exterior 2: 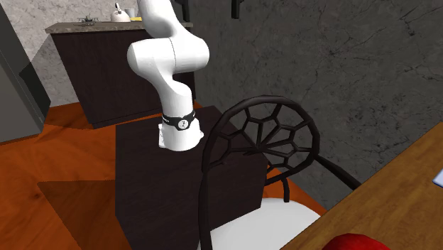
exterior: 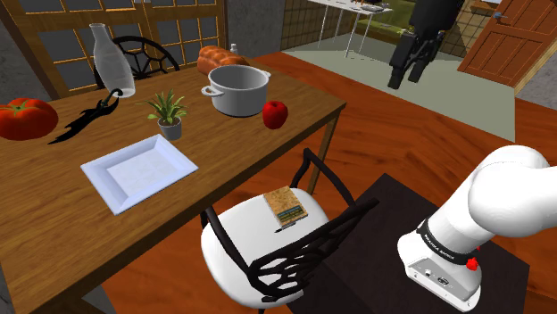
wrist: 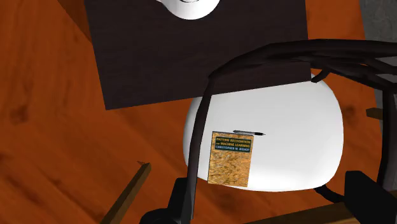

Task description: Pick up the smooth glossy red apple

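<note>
- Hanging high over the chair (exterior: 239, 243), the gripper (exterior: 405, 80) has its fingers spread wide with nothing between them. My guess is it's up there for a clear look down.
- The red apple (exterior: 275, 113) sits near the table (exterior: 54, 223) corner, just beside the grey pot (exterior: 236, 89) and well apart from the gripper. Probably an easy reach.
- The book (wrist: 231, 158) on the seat reads "Pattern Recognition and Machine Learning", Christopher M. Bishop. There's a pen (wrist: 248, 133) just beside it.
</note>
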Motion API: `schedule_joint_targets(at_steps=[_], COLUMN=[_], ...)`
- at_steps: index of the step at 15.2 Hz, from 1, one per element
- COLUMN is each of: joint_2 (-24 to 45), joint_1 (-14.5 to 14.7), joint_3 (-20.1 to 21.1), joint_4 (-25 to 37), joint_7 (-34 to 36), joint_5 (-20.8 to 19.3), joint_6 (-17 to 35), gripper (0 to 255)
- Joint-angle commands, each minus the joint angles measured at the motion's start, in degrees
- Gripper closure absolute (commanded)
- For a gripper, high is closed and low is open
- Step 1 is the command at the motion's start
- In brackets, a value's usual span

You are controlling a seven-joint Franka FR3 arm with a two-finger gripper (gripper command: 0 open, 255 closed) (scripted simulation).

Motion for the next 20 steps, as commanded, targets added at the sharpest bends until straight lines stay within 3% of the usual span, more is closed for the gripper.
schedule_joint_targets(at_steps=[1,10,20], joint_2=[0.0,13.49,32.22], joint_1=[0.0,0.99,2.17], joint_3=[0.0,-1.05,-1.62], joint_4=[0.0,-0.77,6.28], joint_7=[0.0,-5.93,-11.87], joint_5=[0.0,-1.21,-1.33], joint_6=[0.0,18.37,34.67], gripper=[0,0,0])
